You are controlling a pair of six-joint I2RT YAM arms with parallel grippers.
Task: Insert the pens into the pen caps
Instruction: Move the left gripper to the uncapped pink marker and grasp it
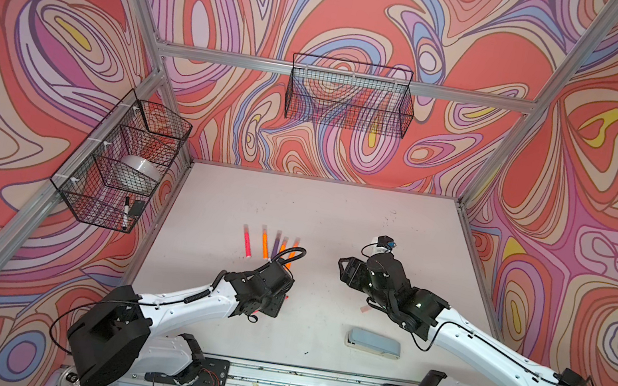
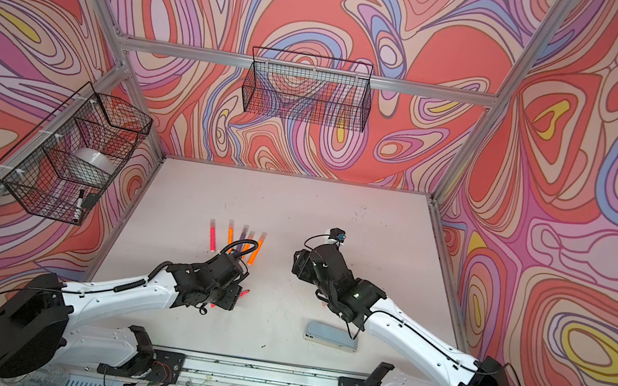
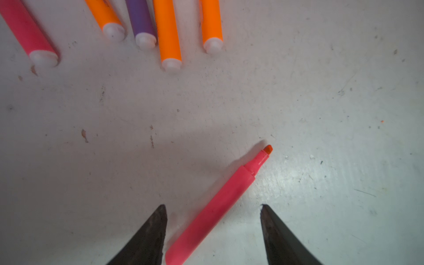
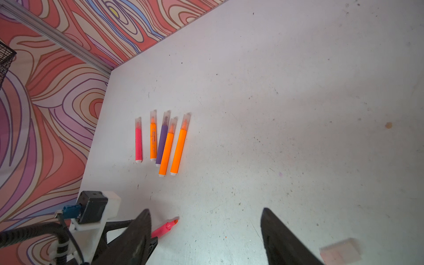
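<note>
Left fingers spread, straddling uncapped pink pen flat on tabletop. Right fingers spread, empty, loose cap nearby. Five capped pens in a row.

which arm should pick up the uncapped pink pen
Left. The left gripper hangs open right over the uncapped pink pen, jaws either side of its barrel. The right gripper, also open, sits apart from it, closer to the loose cap.

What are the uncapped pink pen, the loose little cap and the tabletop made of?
The uncapped pink pen: matte plastic, smooth even barrel, tip probably felt. The loose cap: seemingly frosted see-through plastic, though blurred. The tabletop: white coated board, perhaps laminate, scuffed, slightly shiny.
</note>
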